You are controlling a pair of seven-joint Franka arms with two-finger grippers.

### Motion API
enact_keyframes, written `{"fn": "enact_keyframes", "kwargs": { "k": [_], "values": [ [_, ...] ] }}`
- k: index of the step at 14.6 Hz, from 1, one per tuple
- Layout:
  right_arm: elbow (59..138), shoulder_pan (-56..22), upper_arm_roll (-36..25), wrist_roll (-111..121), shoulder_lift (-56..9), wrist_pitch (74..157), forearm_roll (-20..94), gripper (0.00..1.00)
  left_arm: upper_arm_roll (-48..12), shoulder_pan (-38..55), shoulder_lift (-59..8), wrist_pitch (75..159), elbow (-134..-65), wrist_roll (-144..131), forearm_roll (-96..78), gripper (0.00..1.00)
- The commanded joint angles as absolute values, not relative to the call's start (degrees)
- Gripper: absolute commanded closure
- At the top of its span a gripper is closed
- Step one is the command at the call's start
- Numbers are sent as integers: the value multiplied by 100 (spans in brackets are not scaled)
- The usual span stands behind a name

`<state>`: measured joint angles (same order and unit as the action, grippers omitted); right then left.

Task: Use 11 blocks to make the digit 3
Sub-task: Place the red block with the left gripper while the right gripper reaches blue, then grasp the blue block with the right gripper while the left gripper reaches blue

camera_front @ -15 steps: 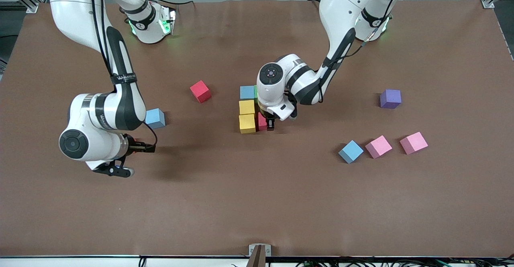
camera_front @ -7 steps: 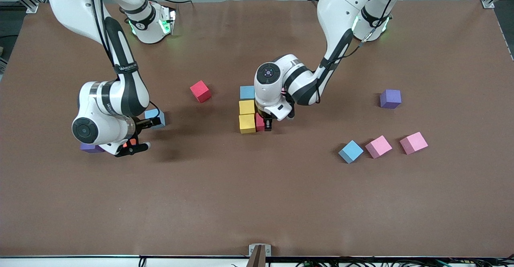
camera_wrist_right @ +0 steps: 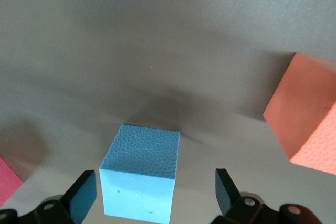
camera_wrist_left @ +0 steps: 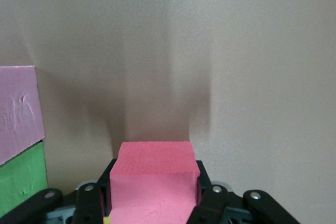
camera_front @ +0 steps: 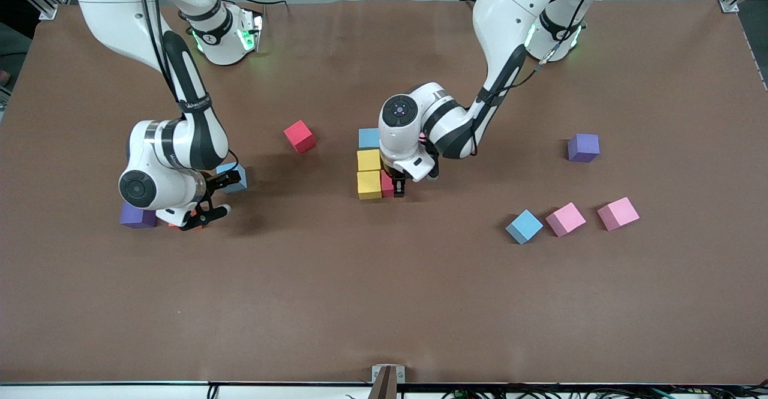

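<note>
My left gripper (camera_front: 393,188) (camera_wrist_left: 155,195) is shut on a deep pink block (camera_wrist_left: 153,169) (camera_front: 387,183), held low beside a yellow block (camera_front: 369,184). A second yellow block (camera_front: 368,159) and a light blue block (camera_front: 369,138) continue that line toward the bases. The left wrist view shows a pale pink block (camera_wrist_left: 18,108) and a green block (camera_wrist_left: 21,179) next to them. My right gripper (camera_front: 219,195) (camera_wrist_right: 155,195) is open, its fingers straddling another light blue block (camera_wrist_right: 140,174) (camera_front: 236,178). An orange block (camera_wrist_right: 304,119) lies close by. A red block (camera_front: 299,136) sits alone.
Toward the left arm's end lie a light blue block (camera_front: 524,226), two pink blocks (camera_front: 565,219) (camera_front: 617,213) and a purple cube (camera_front: 583,147). Another purple cube (camera_front: 135,216) sits beside my right wrist.
My right arm has swung toward the light blue block and lowered over it, uncovering the purple cube. My left gripper has barely shifted with its pink block.
</note>
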<state>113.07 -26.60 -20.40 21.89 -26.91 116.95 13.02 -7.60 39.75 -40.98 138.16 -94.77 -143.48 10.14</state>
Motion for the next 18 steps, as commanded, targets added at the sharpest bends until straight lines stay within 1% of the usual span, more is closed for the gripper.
{"fn": "enact_keyframes", "kwargs": {
  "k": [1, 2, 5, 8, 12, 15, 16, 18],
  "values": [
    [11759, -2602, -1846, 2224, -2215, 11751, 1178, 0, -686, 4043, -4271, 13843, -9316, -14449, 1195, 30],
    [11803, -2593, -1828, 2224, -2189, 11751, 1169, 0, -694, 4052, -4271, 13843, -9316, -14414, 1204, 0],
    [11882, -2610, -1819, 2224, -2197, 11803, 1169, 0, -694, 4052, -4193, 13834, -9308, -14396, 1213, 0],
    [12005, -2610, -1811, 2293, -2206, 12040, 1151, 0, -694, 4025, -3947, 13764, -9316, -14388, 1213, 0],
    [12138, -2619, -1802, 2355, -2206, 12190, 1143, 0, -721, 3973, -3289, 13176, -9325, -14133, 1213, 0],
    [12146, -2637, -1802, 2347, -2232, 12234, 1151, 0, -695, 3824, -2770, 12509, -9378, -13337, 1213, 0],
    [12146, -2645, -1802, 2329, -2241, 12278, 1151, 1, -694, 3623, -2655, 12437, -9387, -12950, 1213, 0],
    [12146, -2637, -1802, 2329, -2241, 12278, 1151, 9, -703, 3175, -2540, 12428, -9352, -12011, 1204, 0]
  ]
}}
